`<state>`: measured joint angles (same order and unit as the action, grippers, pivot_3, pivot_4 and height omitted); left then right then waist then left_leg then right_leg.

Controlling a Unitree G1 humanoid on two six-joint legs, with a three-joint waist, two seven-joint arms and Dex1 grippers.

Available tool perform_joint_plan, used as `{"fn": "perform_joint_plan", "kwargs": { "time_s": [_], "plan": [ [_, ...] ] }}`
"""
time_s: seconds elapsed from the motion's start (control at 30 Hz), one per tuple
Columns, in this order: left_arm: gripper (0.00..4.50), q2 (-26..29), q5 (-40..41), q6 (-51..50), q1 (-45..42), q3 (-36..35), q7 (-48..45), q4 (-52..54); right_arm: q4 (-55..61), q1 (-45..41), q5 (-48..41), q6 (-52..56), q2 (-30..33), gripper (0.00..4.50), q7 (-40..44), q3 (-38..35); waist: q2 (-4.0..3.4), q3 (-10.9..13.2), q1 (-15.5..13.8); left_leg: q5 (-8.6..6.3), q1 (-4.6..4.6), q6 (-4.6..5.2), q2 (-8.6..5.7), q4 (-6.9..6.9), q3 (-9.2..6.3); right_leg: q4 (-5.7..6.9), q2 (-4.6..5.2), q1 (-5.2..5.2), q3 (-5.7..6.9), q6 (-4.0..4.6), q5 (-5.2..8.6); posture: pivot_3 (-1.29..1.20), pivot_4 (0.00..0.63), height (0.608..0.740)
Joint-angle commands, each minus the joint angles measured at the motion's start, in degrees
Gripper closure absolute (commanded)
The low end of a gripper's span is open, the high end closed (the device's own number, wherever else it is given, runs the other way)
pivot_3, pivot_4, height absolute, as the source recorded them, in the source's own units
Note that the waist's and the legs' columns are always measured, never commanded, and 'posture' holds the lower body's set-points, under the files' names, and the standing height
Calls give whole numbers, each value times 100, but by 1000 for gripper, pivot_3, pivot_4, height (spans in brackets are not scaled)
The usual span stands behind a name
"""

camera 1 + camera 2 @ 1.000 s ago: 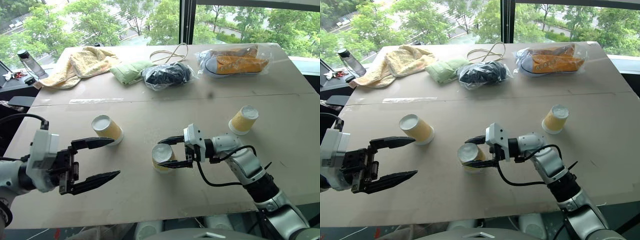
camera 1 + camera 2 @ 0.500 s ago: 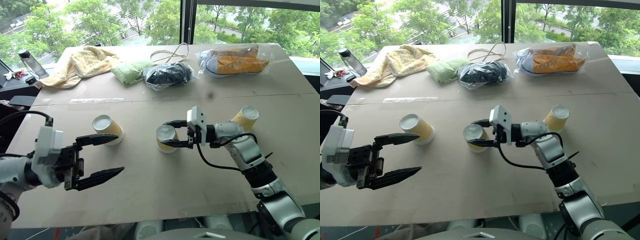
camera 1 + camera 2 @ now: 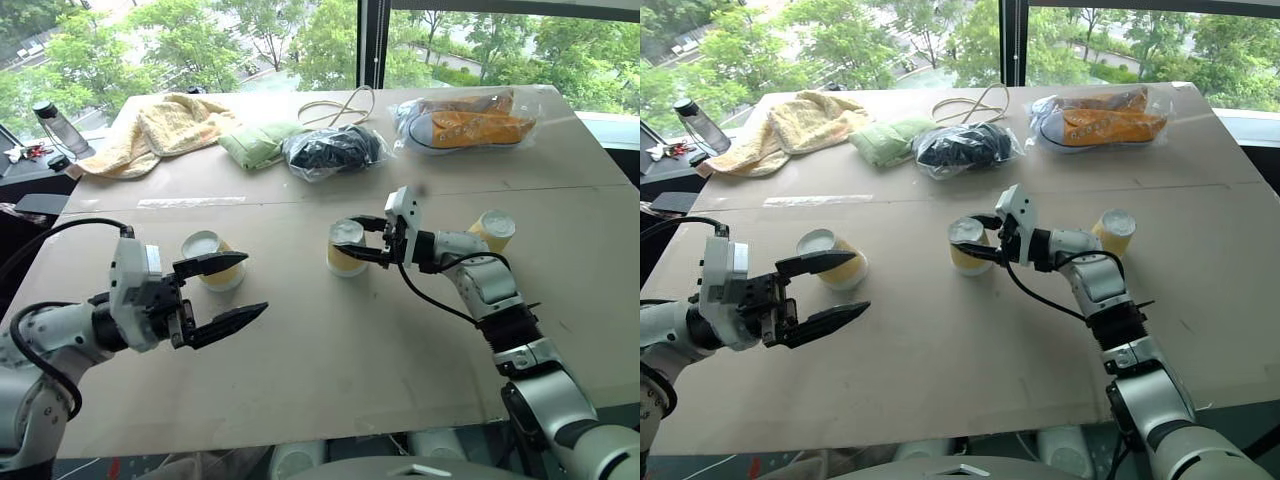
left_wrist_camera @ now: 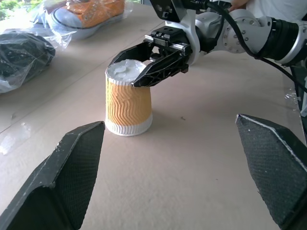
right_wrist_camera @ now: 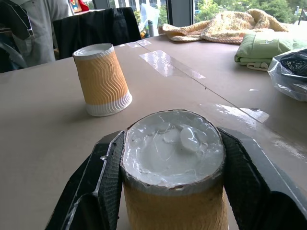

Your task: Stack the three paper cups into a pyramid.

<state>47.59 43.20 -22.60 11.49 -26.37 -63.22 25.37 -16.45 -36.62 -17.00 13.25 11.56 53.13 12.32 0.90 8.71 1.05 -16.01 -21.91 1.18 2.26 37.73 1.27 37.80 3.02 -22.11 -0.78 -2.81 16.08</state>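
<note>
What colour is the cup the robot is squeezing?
The held cup is yellow-orange with wavy ridges, a white rim and a white base, clamped by the right gripper. The left wrist view shows it best.

Head stereo pair: set high at the near edge of the counter [image 3: 330, 370], looking forward and down to the far edge and windows; near-identical framing, slight sideways offset.

Left wrist camera: low over the counter, close, looking along the left pincer [image 4: 172, 158] across to the middle cup [image 4: 128, 103] and right pincer [image 4: 144, 67].

Right wrist camera: very close, just above the middle cup, facing the counter's left edge.

Shared by all: middle cup, counter surface.
</note>
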Motion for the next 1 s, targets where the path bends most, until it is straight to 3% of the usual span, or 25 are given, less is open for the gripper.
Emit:
{"fn": "perform_joint_plan", "kwargs": {
  "time_s": [0.03, 0.13, 0.27, 0.33, 0.6, 0.8, 0.9, 1.0],
  "plan": [
    [0, -72, -52, 107, -87, 5, 72, -14, -136, -143, 120, -128, -21, 2370, -197, -177, 1, 0, 0, 0, 0, 0, 0, 0, 0, 0, 0, 0, 0, 0, 0, 0, 150, 740],
    [0, -125, -119, 172, -153, 72, 60, -77, -174, -165, 122, -112, -31, 2370, -195, -204, 0, 0, -2, 0, 0, 0, 1, 0, -1, 0, 1, 0, 1, 0, 0, 0, 150, 740],
    [0, -151, -227, 267, -287, 138, 92, -215, -127, -143, 117, -127, -23, 450, -183, -249, 0, 0, -1, 0, -2, 0, 1, 0, -1, 0, 4, 0, 1, 0, 0, 0, 150, 740],
    [0, -183, -207, 277, -360, 179, 89, -249, 35, -98, 83, -118, -2, 62, -183, -289, 0, 0, 0, 0, -7, 0, 1, 0, 0, 1, 5, -9, 0, 0, 0, 0, 150, 740],
    [0, -701, -148, 77, -954, 918, 592, 89, 1846, 636, -55, -101, 562, 62, -545, -786, 4, -2, -43, 1, -47, -1, -3, -2, -8, -2, 14, -37, 4, -3, -2, 0, 150, 740],
    [0, -1023, -596, -119, -1813, 1639, 1292, -65, 3393, 1523, -168, 242, 1079, 62, -1277, -1620, 4, -3, -23, 1, -77, -2, -6, 19, -11, 9, 8, -61, 2, -5, -3, 0, 150, 740],
    [0, -1084, -596, -230, -2216, 1949, 1285, -68, 3891, 2209, -175, 412, 1306, 62, -1764, -2330, 6, -4, -76, 1, -75, -1, -5, 19, -10, 8, 2, -61, 0, -5, -3, 0, 150, 740],
    [0, -1098, -603, -280, -2403, 2060, 1255, -145, 4098, 2707, -96, 448, 1418, 62, -2008, -2564, 4, -4, -33, 2, -80, -2, -6, 20, -9, 5, -4, -61, -7, -5, -3, 0, 150, 740]
  ]
}}
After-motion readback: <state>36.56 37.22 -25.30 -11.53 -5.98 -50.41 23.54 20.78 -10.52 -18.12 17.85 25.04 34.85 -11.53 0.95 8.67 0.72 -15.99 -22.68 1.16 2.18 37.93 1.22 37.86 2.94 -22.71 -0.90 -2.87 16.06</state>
